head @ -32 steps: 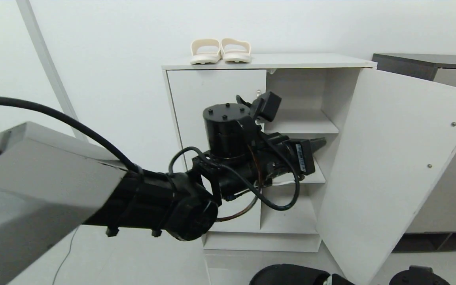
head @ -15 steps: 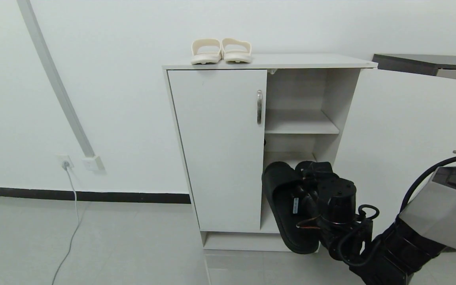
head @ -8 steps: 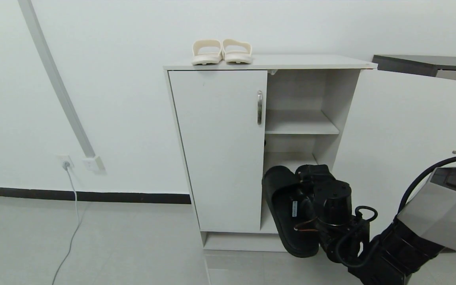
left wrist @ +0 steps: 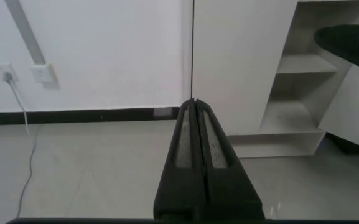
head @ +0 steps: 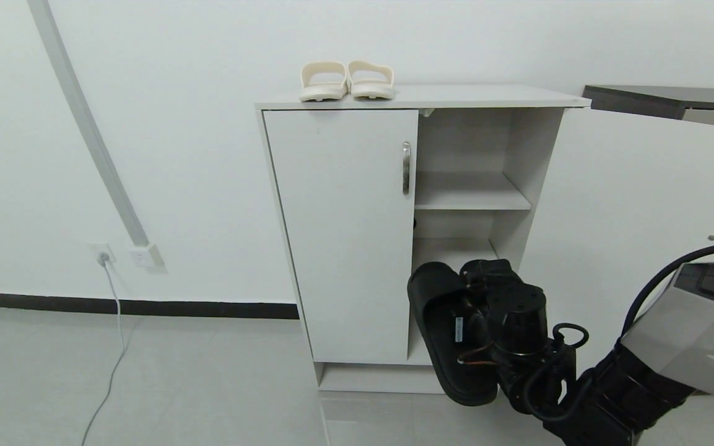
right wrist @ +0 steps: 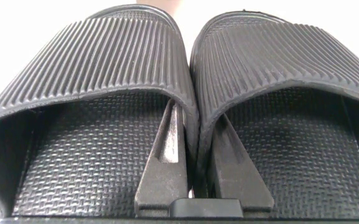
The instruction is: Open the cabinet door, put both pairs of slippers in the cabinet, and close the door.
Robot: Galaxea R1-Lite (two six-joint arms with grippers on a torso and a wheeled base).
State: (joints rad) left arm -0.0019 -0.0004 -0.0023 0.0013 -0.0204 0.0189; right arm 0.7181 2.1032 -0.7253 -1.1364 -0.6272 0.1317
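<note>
white cabinet (head: 338, 248), right door (head: 629, 217) swung open. black slippers (head: 449, 334) hang before the bottom compartment, long axis near upright, right hand (right wrist: 195, 165) pinching their inner walls. beige slippers (head: 345, 80) on top, toes to the wall. left hand (left wrist: 195, 143) pressed together.

One pair of slippers (head: 346, 80) sat on the cabinet (head: 338, 235) top, left; the other pair (head: 438, 313) hung before its open right side.

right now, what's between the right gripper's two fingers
The inner strap walls of the black slippers, pressed together. The right gripper has one finger inside each slipper. The right wrist view shows this.
</note>
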